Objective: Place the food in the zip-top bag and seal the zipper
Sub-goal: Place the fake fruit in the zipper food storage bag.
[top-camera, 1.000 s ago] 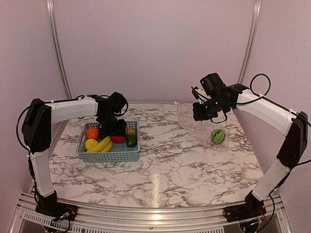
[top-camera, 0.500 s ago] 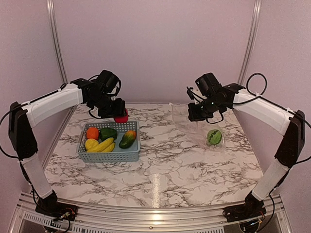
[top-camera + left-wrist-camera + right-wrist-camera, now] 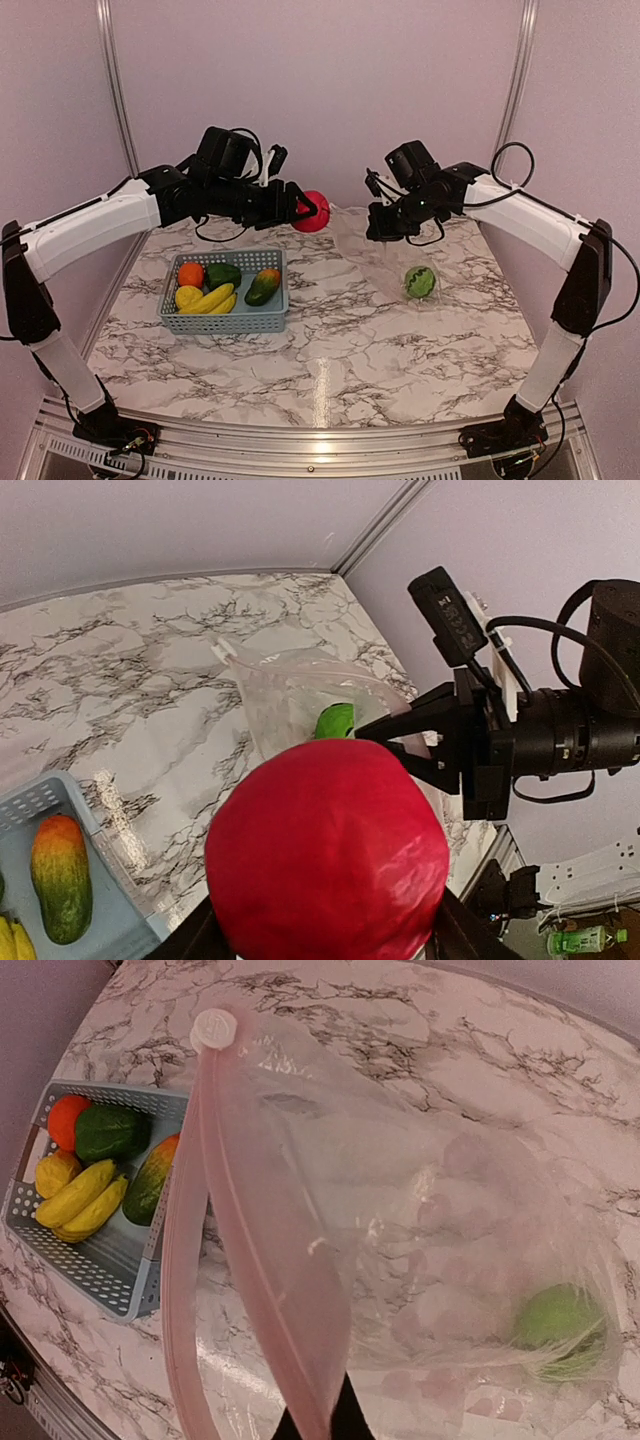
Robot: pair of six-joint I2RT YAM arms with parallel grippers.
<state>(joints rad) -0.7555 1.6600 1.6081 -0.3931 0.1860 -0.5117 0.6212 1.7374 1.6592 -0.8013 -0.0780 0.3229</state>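
Overhead, left gripper (image 3: 303, 209) grips apple (image 3: 316, 213), right wrist reveals open zipper (image 3: 262, 1260).

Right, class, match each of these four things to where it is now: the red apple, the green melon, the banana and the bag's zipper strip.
Column A
1 red apple
2 green melon
3 banana
4 zipper strip

Column B
a in the basket
b inside the zip-top bag
c pinched by the right end effector
d held in the air by the left end effector

Pairs: 1-d, 2-b, 3-a, 4-c
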